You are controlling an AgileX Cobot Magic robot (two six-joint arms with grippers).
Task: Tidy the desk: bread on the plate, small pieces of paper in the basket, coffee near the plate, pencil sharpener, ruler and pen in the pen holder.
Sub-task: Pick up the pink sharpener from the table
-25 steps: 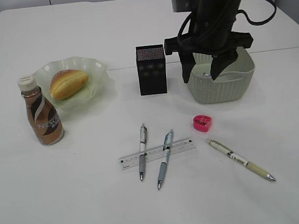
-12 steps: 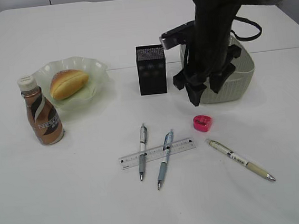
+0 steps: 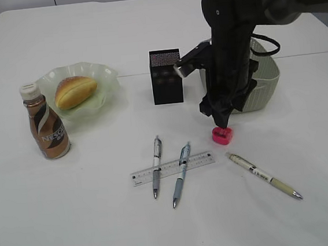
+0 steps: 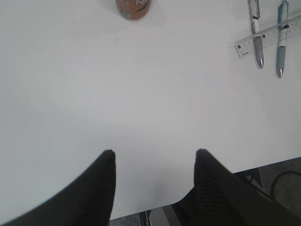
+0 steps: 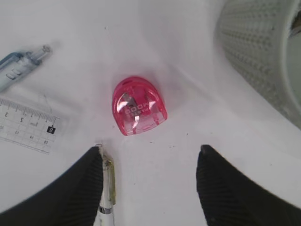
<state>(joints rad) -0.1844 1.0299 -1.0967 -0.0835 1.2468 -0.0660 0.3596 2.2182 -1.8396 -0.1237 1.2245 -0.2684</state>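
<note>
Two arms are at my disposal, and only the right one is active. Its right gripper (image 3: 222, 123) has swung away from the basket (image 3: 265, 84), where it hung a second ago, and has come down to hover just above the pink pencil sharpener (image 3: 222, 134) on the white counter (image 3: 74, 213). I read this as the paper step being finished and the sharpener pick beginning.

From the right wrist view, the sharpener (image 5: 138, 106) lies just ahead of the two dark fingertips (image 5: 94, 165), roughly centred on the gap between them, not yet inside it. The jaws stand apart and hold nothing. A cream pen (image 5: 107, 188) lies against the left fingertip, and the clear ruler (image 5: 26, 125) sits off to the left.

My left gripper (image 4: 155, 157) is spread and empty above bare counter near its front edge, well apart from everything.

Elsewhere, the bread (image 3: 75, 91) already rests on the green plate (image 3: 104, 76), with the coffee (image 3: 47, 125) just beside it. The black pen holder (image 3: 166, 76) stands near the basket, and I judge it the sharpener's destination. Two pens (image 3: 156, 165) cross the ruler in front.
</note>
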